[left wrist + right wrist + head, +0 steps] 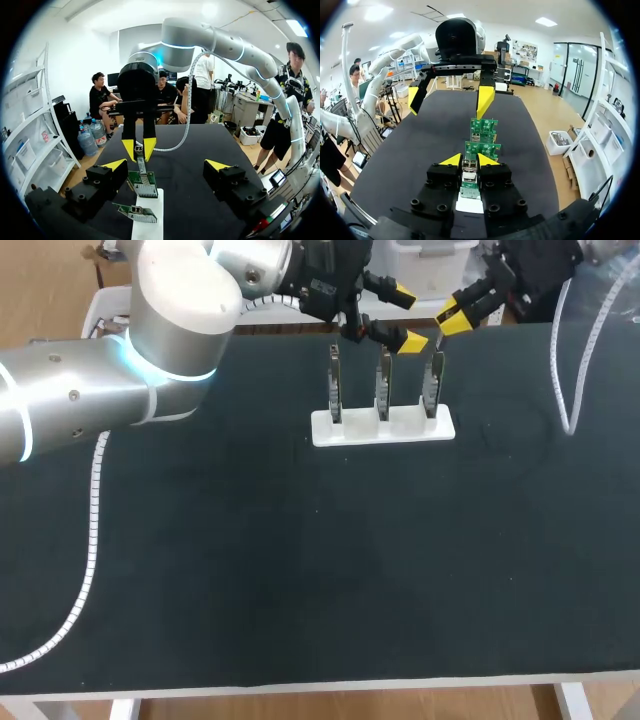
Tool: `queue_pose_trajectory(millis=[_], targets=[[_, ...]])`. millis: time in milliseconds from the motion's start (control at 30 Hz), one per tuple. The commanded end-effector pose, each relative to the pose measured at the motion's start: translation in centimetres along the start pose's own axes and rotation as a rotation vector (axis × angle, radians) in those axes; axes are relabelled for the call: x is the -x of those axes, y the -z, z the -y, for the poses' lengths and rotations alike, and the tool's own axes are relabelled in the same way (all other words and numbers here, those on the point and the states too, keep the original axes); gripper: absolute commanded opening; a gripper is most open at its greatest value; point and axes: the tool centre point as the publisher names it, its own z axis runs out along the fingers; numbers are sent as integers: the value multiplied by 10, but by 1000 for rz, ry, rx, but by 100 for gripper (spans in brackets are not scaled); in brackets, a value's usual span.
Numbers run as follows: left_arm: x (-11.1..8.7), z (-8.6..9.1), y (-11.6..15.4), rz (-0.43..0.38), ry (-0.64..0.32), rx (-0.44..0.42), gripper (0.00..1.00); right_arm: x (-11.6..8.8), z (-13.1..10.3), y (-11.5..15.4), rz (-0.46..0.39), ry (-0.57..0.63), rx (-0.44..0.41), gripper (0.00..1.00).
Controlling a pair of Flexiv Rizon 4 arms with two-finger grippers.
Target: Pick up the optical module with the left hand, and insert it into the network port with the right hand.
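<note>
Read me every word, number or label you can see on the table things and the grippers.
No text can be read.
On the circuit boards: any print is too small to read.
On the white holder: none.
On the right gripper, shut on the nearest circuit board: none seen.

On the table (pixel 300 570) we count three circuit boards (pixel 336 390) (pixel 383 385) (pixel 432 390), all standing in one white holder (pixel 383 427) toward the far edge. We list two grippers: one left gripper (pixel 405 316) and one right gripper (pixel 455 316). We log two white spiral-wrapped cables (pixel 93 520) (pixel 585 350), one toward each side edge.
</note>
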Motion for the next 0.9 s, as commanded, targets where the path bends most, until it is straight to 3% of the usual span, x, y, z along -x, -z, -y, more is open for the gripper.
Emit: queue_pose_trajectory(millis=[33,367,600,900], targets=[[1,1,0,-4,1,2,100,-1,12,1,-15,13,251,0],[1,1,0,-4,1,2,100,7,14,3,-27,47,286,0],[1,1,0,-4,1,2,100,19,10,9,7,75,267,0],[1,1,0,-4,1,2,100,19,10,13,-4,75,252,0]])
